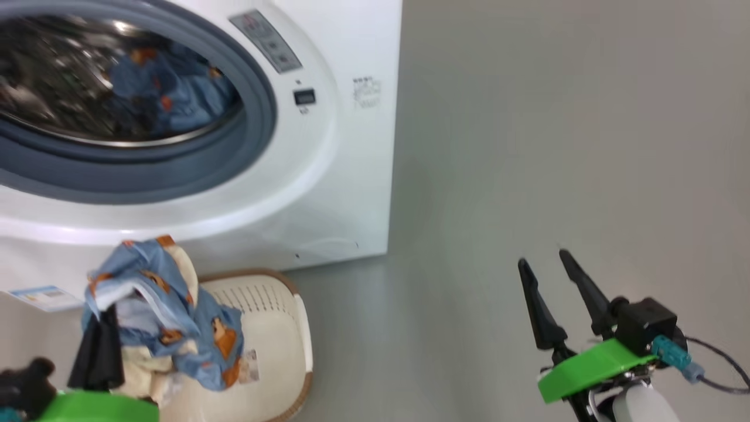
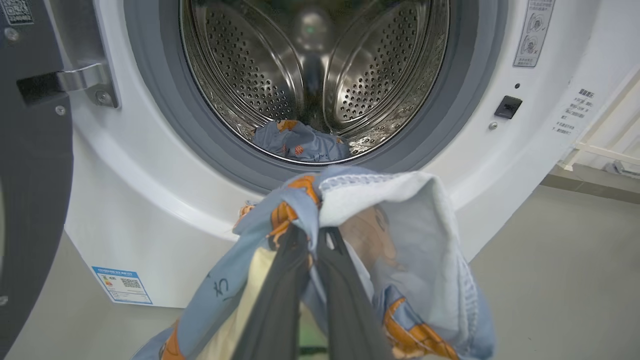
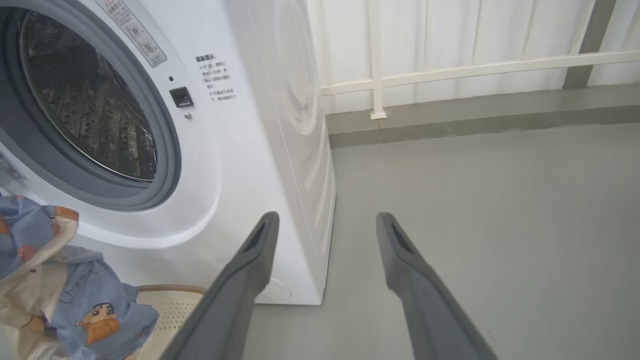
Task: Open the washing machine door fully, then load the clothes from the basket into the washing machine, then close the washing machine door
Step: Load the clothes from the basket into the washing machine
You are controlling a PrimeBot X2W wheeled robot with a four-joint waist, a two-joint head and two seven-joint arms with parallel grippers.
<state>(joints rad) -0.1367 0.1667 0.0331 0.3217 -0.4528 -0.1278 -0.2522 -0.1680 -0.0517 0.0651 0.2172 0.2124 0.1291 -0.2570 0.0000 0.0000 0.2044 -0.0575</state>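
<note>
The clothes (image 2: 395, 220) are soft, light and limp. The garment in hand is a blue printed piece with cream parts. It hangs in loose folds from the left gripper (image 2: 314, 236), whose fingers (image 2: 280, 300) are clenched on a bunched fold near its top, in front of and just below the mouth of the washing machine (image 1: 351, 176). Cloth like this should not slip or break, but it will drape and trail, so a hem could catch on the grey gasket (image 2: 165, 125). Pinching a gathered wad, as here, looks better than taking an edge. Another blue piece (image 2: 300, 142) already lies at the bottom of the steel drum (image 2: 240, 65). The basket (image 1: 275, 305) stands on the floor (image 1: 556, 146) just beside the machine's front, under the hanging garment. The right gripper (image 3: 325, 220) is well apart over bare floor, its fingers spread and empty. The left fingertips are buried in fabric, so I cannot tell how deep the hold is. The garment covers much of the basket, hiding whether more clothes remain. The washing machine door (image 2: 30, 175) is cut off at the left wrist view's edge beyond its hinge (image 2: 82, 80), and the head view is blurred.
</note>
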